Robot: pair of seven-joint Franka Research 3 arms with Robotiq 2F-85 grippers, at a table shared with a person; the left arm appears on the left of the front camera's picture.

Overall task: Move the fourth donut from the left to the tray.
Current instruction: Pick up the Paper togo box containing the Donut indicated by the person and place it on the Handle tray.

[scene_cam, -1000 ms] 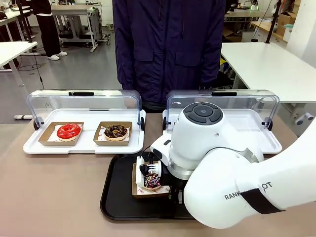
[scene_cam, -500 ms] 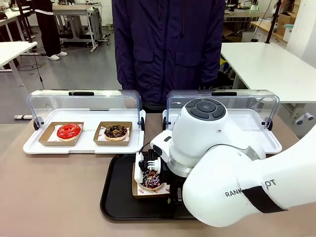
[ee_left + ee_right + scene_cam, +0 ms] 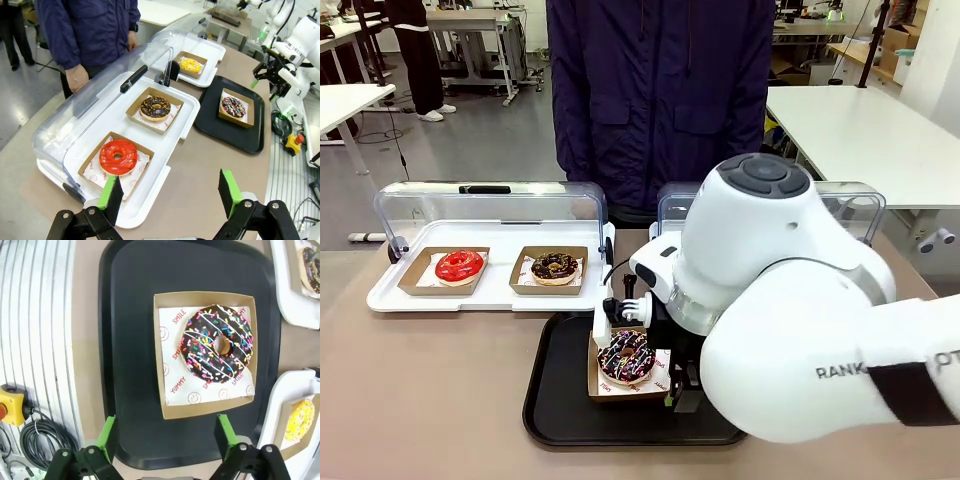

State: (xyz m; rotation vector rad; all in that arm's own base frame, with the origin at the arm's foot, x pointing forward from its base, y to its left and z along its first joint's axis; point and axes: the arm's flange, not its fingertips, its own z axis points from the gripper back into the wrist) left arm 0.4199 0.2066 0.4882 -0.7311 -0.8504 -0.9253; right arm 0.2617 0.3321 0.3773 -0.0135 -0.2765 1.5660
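Task looks all but done, with the sprinkled chocolate donut (image 3: 626, 357) resting in its cardboard holder (image 3: 161, 360) on the black tray (image 3: 560, 400), right gripper (image 3: 166, 436) jaws spread wide and empty just above it, lifted clear since a second ago, when clamped low on the holder; left gripper (image 3: 169, 191) also wide open.

dark sprinkled donut (image 3: 217, 343), black tray (image 3: 132, 340), red donut (image 3: 118, 156)
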